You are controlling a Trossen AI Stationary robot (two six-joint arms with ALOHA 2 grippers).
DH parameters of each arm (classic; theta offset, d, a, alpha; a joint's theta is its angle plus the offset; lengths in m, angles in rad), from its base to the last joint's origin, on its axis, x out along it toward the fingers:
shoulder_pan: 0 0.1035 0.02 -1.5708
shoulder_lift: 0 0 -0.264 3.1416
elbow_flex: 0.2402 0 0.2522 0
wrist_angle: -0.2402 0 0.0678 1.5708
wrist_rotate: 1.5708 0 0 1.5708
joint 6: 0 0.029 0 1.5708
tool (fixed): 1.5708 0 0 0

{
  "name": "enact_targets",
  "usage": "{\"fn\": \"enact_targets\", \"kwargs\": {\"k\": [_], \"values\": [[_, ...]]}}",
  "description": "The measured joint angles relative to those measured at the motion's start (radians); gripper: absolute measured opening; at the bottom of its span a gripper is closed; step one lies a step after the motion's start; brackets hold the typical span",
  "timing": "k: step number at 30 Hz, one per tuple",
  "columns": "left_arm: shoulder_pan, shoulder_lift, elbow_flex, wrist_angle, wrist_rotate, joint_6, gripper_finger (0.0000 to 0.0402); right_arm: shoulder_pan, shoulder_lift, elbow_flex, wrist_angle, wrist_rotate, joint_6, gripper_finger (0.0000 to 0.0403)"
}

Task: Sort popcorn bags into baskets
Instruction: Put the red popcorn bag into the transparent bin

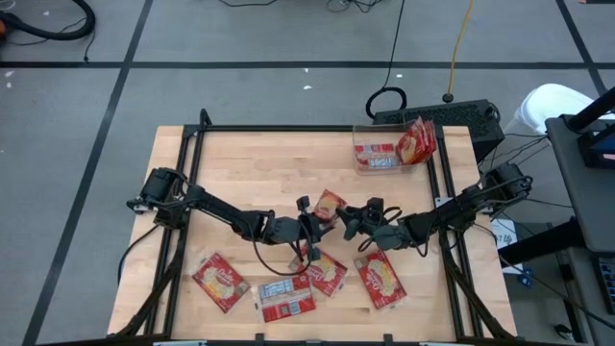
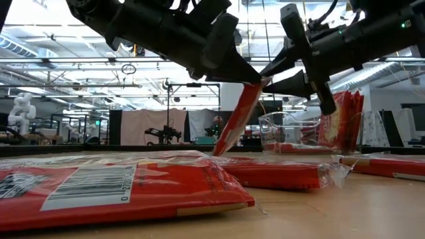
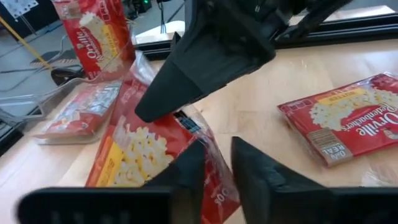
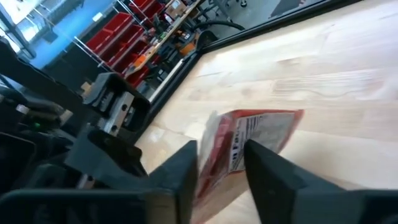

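Note:
One red popcorn bag (image 1: 330, 204) hangs in the air over the middle of the table, between my two grippers. The left gripper (image 1: 315, 221) reaches it from the table's left and the right gripper (image 1: 346, 217) from the right, and the left is opening while the right is still closing on it. In the low view the bag (image 2: 234, 123) hangs slanted, clear of the wood. Several more bags lie flat near the near edge (image 1: 220, 281) (image 1: 285, 298) (image 1: 325, 272) (image 1: 381, 279). The clear bin (image 1: 357, 144) stands at the far right. It holds one bag lying flat (image 1: 377, 154) and others leaning upright (image 1: 416, 142). My left gripper (image 3: 217, 168) has the bag by a side edge (image 3: 211, 155) between its two fingers, coming level from the table's left. The bag hangs clear of the table. My right gripper (image 4: 222, 165) has the same bag (image 4: 255, 134) between its fingers, near the upper end (image 2: 257, 85). It comes from the table's right, one finger (image 3: 199, 68) lying across the bag's face.
The bin's wall (image 2: 292, 133) rises behind the hanging bag on the right. Black rails (image 1: 288, 129) frame the table. Bare wood (image 1: 259, 163) lies between the grippers and the bin. One flat bag (image 2: 119, 186) lies close to the low camera.

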Motion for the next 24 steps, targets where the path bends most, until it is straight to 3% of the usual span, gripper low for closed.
{"fn": "enact_targets", "kwargs": {"k": [7, 13, 18, 24], "values": [[-0.024, 0.000, 0.000, 0.000, 0.037, -0.021, 0.0210, 0.000, 0.000, 0.000, -0.031, -0.011, -0.075, 0.0044], [-0.049, -0.036, -0.001, 0.002, -0.130, -0.043, 0.0293, -0.009, -0.079, 0.000, -0.105, -0.090, -0.145, 0.0003], [-0.051, -0.094, -0.001, -0.037, -0.198, -0.003, 0.0310, -0.016, -0.229, 0.000, -0.349, -0.098, -0.132, 0.0001], [-0.005, -0.173, 0.000, -0.139, -0.246, 0.037, 0.0280, -0.028, -0.406, 0.000, -0.515, -0.045, -0.180, 0.0000]]}}
